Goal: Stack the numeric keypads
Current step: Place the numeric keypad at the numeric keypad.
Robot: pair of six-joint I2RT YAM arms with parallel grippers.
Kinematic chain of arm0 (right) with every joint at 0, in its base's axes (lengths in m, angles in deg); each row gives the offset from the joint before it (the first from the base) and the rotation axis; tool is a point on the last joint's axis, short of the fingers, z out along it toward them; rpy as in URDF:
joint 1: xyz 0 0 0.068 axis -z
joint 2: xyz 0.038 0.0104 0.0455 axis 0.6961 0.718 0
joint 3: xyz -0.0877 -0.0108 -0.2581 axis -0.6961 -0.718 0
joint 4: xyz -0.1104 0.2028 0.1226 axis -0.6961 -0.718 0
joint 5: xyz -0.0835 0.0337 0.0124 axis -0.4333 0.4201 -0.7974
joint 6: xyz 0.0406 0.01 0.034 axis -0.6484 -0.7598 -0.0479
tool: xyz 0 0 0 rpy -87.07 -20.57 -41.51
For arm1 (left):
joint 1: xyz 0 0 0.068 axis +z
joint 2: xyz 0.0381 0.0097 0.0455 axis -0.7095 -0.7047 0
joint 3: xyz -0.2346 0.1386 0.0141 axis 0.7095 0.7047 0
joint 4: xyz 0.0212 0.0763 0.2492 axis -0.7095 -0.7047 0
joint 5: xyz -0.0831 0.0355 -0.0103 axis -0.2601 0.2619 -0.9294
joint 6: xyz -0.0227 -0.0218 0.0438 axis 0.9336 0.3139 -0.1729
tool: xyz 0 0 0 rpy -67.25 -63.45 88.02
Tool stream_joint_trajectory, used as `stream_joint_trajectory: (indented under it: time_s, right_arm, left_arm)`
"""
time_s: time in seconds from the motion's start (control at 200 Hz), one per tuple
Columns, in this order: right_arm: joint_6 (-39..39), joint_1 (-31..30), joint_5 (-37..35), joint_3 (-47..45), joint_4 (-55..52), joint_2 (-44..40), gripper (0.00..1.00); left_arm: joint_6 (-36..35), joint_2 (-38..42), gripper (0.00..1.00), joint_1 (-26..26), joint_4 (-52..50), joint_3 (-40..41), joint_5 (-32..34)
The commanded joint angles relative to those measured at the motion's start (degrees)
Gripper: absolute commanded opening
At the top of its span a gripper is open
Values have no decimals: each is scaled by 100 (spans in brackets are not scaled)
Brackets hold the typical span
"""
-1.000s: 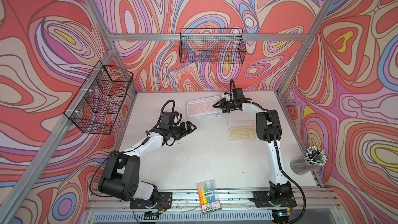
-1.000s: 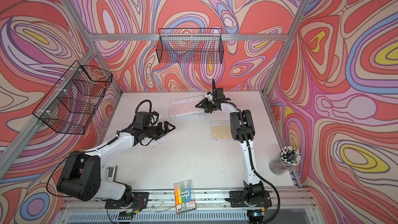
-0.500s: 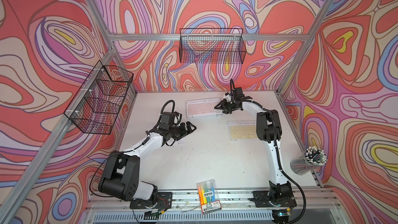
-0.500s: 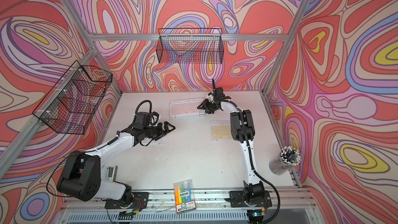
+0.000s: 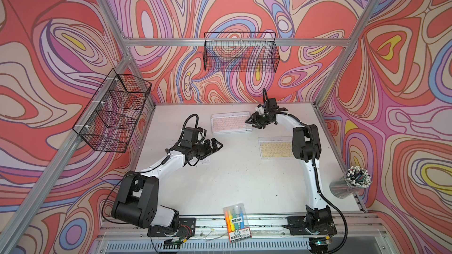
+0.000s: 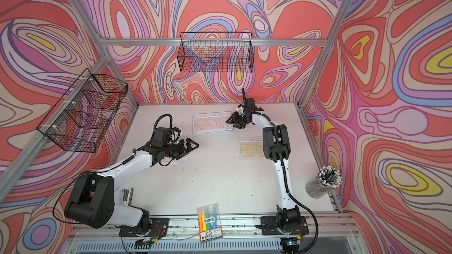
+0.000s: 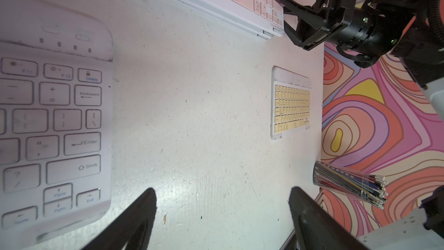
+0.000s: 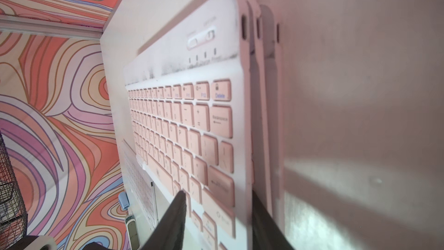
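- While both my arms reach out over it, the white table point(image 5: 232, 186) is the biggest thing before me, shut in by swirling red and purple wall panels point(image 5: 61, 45).
- On those panels hang a long wire basket point(image 5: 241, 54) on the far wall and a tiered wire basket point(image 5: 112, 111) on my left.
- The stack of keypads point(image 5: 230, 123) lies flat at the far middle of the table with a pink keypad point(image 8: 192, 128) on top. At least three layers show at its end, slightly offset.
- The yellow keypad point(image 5: 274, 148) lies alone on my right, nearer than the stack and apart from it. My right arm partly covers it in both top views.
- The white keypad point(image 7: 52, 116) lies flat on my left, mostly hidden under my left wrist in both top views.
- A clear marker pack point(image 5: 236, 223) lies at the front edge, half over the rail.
- A clear cup of pencils point(image 5: 347, 189) stands at the front right corner.
- My left gripper point(image 5: 217, 143) hovers spread wide and grasps nothing. Bare table shows between its fingers, and the white keypad is just beside it.
- My right gripper point(image 5: 251, 123) sits at the stack's right end with its jaws parted and released. One finger point(image 8: 175, 212) is over the pink keys and the other is just off the short edge. I cannot tell whether either one touches.
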Motion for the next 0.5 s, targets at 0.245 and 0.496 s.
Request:
stream_joint_trajectory:
  time_s: [0.245,0.496]
  right_arm:
    - [357,335,-703,762,-999,-477,42]
    - [201,137,-1365,-800,-150,-1933,55]
  left_arm:
    - [-54,105,89,36,-146,-44,245]
    - [-242,-1,90,30,-565,-347,1077]
